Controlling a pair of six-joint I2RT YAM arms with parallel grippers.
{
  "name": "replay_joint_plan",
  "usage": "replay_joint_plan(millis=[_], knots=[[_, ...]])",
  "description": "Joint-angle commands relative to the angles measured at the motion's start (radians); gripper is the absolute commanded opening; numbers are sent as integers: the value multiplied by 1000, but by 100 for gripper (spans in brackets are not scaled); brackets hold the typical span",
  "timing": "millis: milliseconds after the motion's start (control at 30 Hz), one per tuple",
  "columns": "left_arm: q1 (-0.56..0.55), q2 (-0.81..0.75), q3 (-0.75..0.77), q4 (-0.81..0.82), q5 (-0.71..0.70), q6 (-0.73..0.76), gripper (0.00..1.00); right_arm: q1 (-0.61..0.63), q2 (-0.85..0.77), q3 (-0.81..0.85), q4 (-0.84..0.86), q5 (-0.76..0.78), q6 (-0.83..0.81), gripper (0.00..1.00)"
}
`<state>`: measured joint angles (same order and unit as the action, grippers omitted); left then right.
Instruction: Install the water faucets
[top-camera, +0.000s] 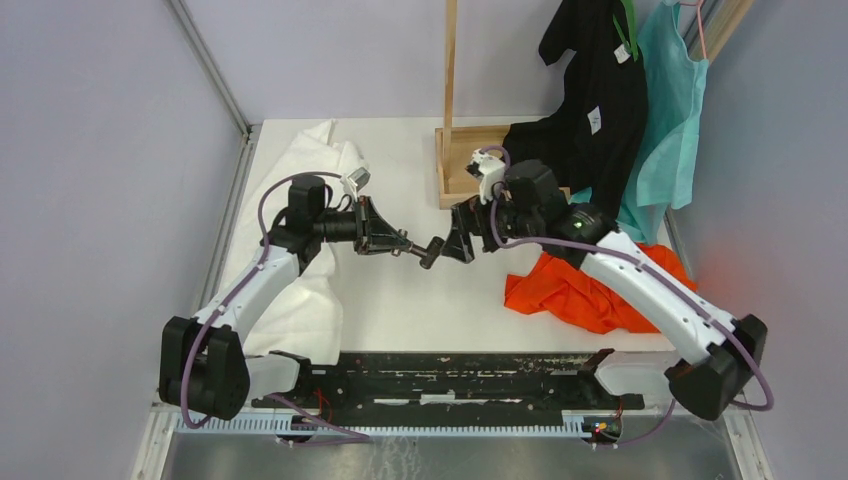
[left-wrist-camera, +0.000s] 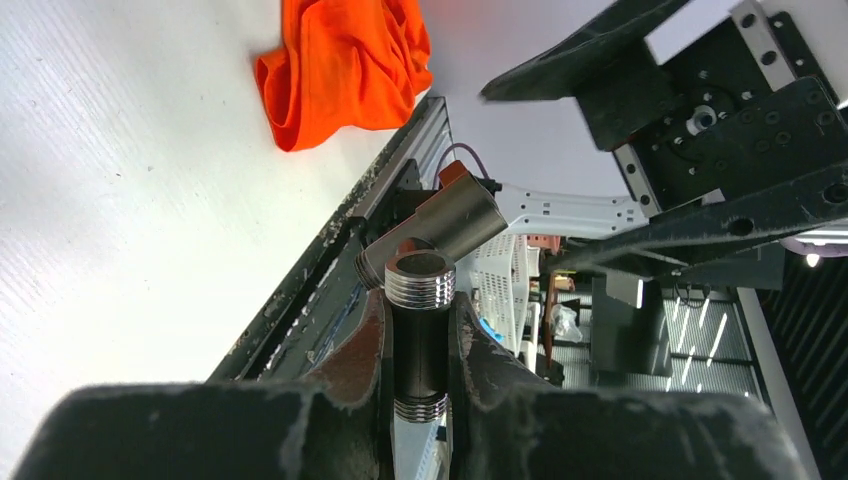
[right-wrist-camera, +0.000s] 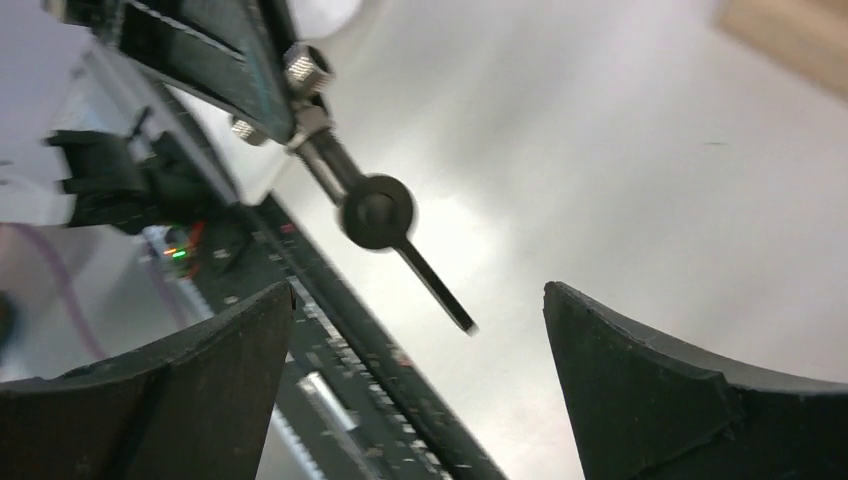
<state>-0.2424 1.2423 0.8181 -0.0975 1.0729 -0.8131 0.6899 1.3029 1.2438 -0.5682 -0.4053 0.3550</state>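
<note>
My left gripper (top-camera: 400, 245) is shut on the water faucets, held above the table's middle. In the left wrist view its jaws (left-wrist-camera: 418, 300) clamp a dark fitting (left-wrist-camera: 420, 340) with shiny threaded ends. A greyish cylinder (left-wrist-camera: 450, 225) crosses that fitting's far end. In the top view the faucet (top-camera: 428, 253) sticks out toward my right gripper (top-camera: 452, 243), which is open just beside it. In the right wrist view the faucet's round head and thin lever (right-wrist-camera: 378, 212) hang ahead of the wide-open right gripper (right-wrist-camera: 417, 292), with nothing between its fingers (right-wrist-camera: 680, 390).
An orange cloth (top-camera: 590, 290) lies under the right arm. A white cloth (top-camera: 310, 200) lies under the left arm. A wooden stand (top-camera: 455, 150) with a black garment (top-camera: 590, 100) and a teal garment (top-camera: 670, 110) stands at the back right. A black rail (top-camera: 450, 375) runs along the near edge.
</note>
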Motion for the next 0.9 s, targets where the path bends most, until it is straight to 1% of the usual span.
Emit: replay_joint_plan(millis=[0, 33, 67, 133, 200, 267, 333, 433, 500, 633, 800, 867], knots=[[4, -42, 37, 90, -18, -79, 3, 11, -177, -18, -37, 360, -215, 100], [4, -41, 30, 97, -40, -105, 3, 32, -230, -67, 24, 380, -271, 100], [4, -40, 16, 118, -62, -166, 3, 66, -305, -120, 86, 409, -340, 100], [4, -41, -25, 199, -85, -283, 3, 151, -388, -219, 193, 502, -467, 100], [5, -37, -48, 260, -103, -377, 3, 235, -417, -277, 246, 579, -602, 100], [4, -32, -44, 268, -112, -419, 3, 288, -407, -300, 259, 595, -657, 100], [5, -22, -19, 230, -116, -416, 3, 328, -389, -329, 312, 601, -676, 100], [6, -3, 34, 106, -133, -338, 3, 396, -371, -403, 448, 681, -731, 100], [6, 5, 37, 79, -137, -319, 3, 429, -353, -445, 524, 725, -763, 100], [5, 7, 9, 130, -122, -344, 3, 438, -314, -464, 594, 654, -749, 100], [6, 11, 9, 132, -115, -339, 3, 438, -267, -474, 647, 551, -736, 100], [6, 10, 8, 133, -112, -337, 3, 438, -262, -493, 690, 539, -740, 100]])
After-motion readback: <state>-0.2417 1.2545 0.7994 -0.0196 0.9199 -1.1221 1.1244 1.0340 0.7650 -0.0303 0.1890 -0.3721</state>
